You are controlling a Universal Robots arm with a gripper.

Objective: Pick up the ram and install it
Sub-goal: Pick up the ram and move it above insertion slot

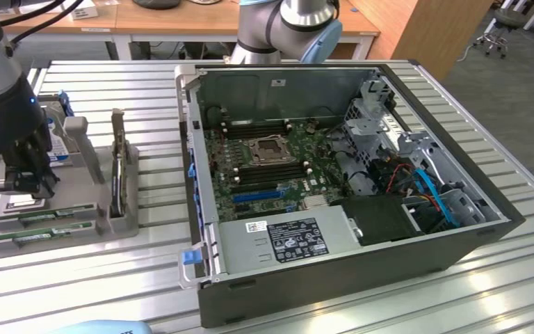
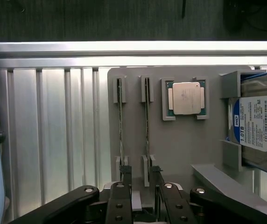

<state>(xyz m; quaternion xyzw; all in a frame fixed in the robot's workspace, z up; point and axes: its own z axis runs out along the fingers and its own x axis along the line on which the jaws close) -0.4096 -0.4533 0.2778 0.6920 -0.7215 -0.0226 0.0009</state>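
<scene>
Currently at pick-up step: black two-fingered hand (image 2: pixel 141 171), far left in exterior view, partly open and empty, poised over long thin green ram (image 2: pixel 147 116) standing edgewise in grey plastic holder (image 2: pixel 180 149). Calls for exact centring on narrow edge.

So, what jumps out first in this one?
The open computer case dominates the table. At the exterior view's left, a grey tray holds two ram sticks, a processor and a hard drive, with the open gripper poised by the sticks.
</scene>
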